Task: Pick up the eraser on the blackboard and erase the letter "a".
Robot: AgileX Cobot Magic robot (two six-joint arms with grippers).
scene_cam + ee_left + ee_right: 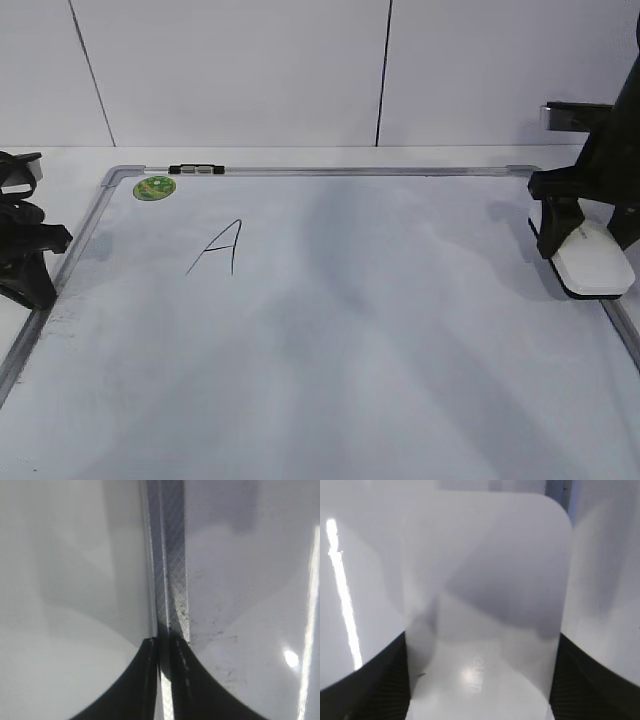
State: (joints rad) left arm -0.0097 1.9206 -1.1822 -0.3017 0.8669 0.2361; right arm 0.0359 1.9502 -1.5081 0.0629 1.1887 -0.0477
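The eraser, a white rounded block with a dark underside, lies at the right edge of the blackboard, a white board with a grey frame. My right gripper is shut on it; in the right wrist view the eraser fills the space between the two black fingers. My left gripper is shut and empty over the board's left frame rail, fingertips nearly touching. Only a tall capital "A" shows on the board. No lowercase "a" is in view.
A round green sticker sits in the board's far left corner. A small black-and-silver clip sits on the far frame rail. A white panelled wall stands behind the table.
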